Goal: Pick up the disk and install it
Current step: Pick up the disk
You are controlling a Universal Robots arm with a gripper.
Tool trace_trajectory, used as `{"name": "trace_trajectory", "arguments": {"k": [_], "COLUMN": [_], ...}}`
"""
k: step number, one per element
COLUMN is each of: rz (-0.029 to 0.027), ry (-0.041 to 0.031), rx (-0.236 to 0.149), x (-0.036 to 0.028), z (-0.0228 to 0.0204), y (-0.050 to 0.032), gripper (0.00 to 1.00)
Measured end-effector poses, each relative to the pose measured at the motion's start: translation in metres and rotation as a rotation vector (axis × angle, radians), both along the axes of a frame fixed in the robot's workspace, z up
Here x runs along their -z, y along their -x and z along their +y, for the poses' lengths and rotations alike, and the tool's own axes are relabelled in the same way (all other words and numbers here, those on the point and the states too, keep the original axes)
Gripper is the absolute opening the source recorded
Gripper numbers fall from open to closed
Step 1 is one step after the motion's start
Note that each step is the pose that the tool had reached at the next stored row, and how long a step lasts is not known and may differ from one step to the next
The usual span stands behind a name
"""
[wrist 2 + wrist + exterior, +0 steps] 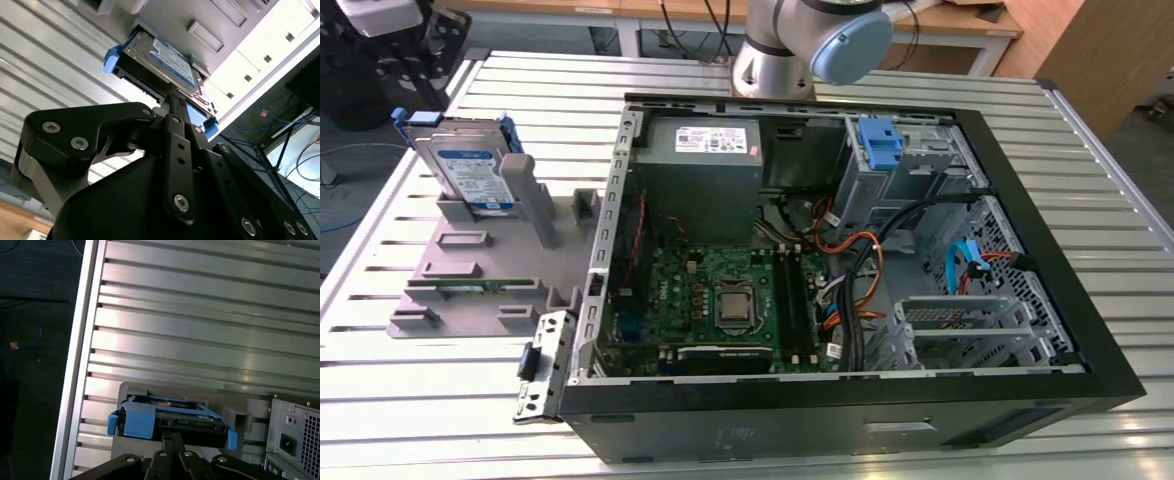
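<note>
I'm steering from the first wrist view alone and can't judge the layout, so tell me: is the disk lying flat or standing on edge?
Observer: Standing on edge. In the exterior view the disk is upright in a grey holder.
Operator: Where is the computer from there?
Observer: The computer case lies right beside the holder, on the exterior view's right, its side open and the motherboard exposed.
Operator: Any cables inside?
Observer: Black and orange cables run across the case between the motherboard and the drive cage.
</note>
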State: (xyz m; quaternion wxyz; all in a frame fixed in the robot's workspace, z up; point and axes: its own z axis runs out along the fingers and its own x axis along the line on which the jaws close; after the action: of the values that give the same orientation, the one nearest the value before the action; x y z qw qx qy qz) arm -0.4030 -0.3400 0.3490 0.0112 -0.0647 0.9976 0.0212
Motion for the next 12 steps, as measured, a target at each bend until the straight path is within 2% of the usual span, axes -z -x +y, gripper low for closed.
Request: {"name": "trace_trajectory", "arguments": {"k": [12], "rz": [0.0000], "ry": [0.0000], "rx": [-0.218], "x": [0.0007], "z": [0.0000], "y": [0.0000], "gripper": [0.11]}}
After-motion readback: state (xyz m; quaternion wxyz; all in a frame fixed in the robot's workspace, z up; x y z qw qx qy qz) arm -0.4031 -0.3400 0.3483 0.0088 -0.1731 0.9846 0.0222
